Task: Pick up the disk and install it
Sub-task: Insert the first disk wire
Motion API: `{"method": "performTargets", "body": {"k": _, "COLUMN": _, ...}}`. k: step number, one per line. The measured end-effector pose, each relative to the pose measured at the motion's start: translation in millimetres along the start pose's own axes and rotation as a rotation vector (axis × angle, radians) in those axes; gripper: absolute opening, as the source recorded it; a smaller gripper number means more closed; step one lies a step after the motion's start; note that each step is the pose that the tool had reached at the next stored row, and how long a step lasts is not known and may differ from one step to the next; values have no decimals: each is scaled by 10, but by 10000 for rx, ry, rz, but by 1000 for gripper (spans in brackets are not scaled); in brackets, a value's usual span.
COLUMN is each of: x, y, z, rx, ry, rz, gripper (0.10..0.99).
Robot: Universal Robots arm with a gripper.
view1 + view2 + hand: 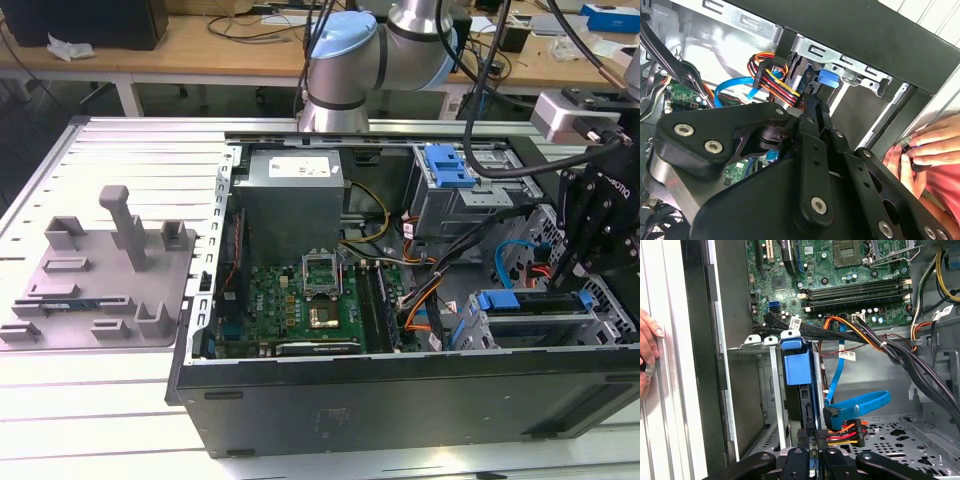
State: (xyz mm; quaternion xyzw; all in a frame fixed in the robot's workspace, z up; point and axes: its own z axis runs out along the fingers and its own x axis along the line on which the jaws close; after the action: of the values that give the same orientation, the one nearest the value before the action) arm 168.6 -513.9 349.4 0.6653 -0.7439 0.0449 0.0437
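The gripper (pixel 810 460), at the first wrist view's lower centre, sits over the disk (pixel 807 412) standing in its cage (pixel 772 390); its grip cannot be told.

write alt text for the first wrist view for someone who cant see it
The black tool hangs inside an open grey computer case over a grey metal drive cage holding a blue-railed disk. A blue flat data cable and red-orange-yellow power wires lie beside the cage, with the green motherboard beyond. A person's hand is beside the case.

Lab: open computer case (pixel 400 400) on slotted metal table (pixel 120 150), cluttered workbenches (pixel 200 50) behind.
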Motion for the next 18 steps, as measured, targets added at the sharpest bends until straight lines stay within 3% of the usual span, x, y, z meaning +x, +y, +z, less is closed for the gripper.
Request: {"method": "performTargets", "body": {"k": 18, "x": -25, "y": 3, "z": 8, "rx": 19, "ry": 1, "rz": -147, "gripper": 169}}
